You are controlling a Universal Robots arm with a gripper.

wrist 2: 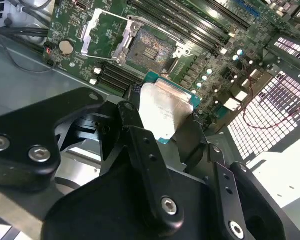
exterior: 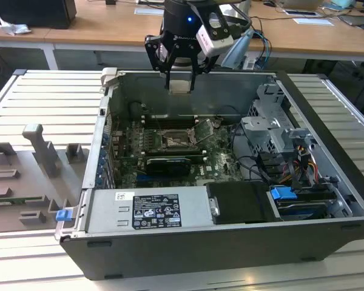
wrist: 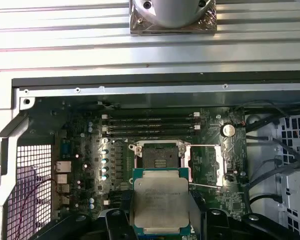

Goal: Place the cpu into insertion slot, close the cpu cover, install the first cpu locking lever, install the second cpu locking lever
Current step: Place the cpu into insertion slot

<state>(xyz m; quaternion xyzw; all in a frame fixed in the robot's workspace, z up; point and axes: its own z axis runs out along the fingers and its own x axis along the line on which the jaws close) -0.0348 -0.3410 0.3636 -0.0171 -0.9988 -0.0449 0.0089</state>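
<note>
My gripper (exterior: 180, 74) hangs above the board of the open computer case, shut on the cpu (exterior: 180, 85), a flat square chip with a pale metal top. In both wrist views the cpu (wrist 2: 165, 107) (wrist: 161, 200) sits between the black fingers (wrist 2: 135, 125), held above the green board. The insertion slot (exterior: 176, 139) (wrist 2: 149, 47) (wrist: 160, 156) lies bare below it, a dark square socket with a silver rim. The cpu cover (exterior: 205, 128) (wrist 2: 97, 30) (wrist: 210, 162) stands swung open beside the slot. A thin wire lever (wrist: 205, 146) is raised over the cover.
Long black memory slots (wrist: 150, 125) run beside the socket. A black card (exterior: 167, 164) lies nearer the labelled power supply (exterior: 148, 209). The drive cage (exterior: 273, 130) and cables (exterior: 303, 163) fill the case's right in the exterior view. Grey fixtures (exterior: 42, 151) stand on the table at its left.
</note>
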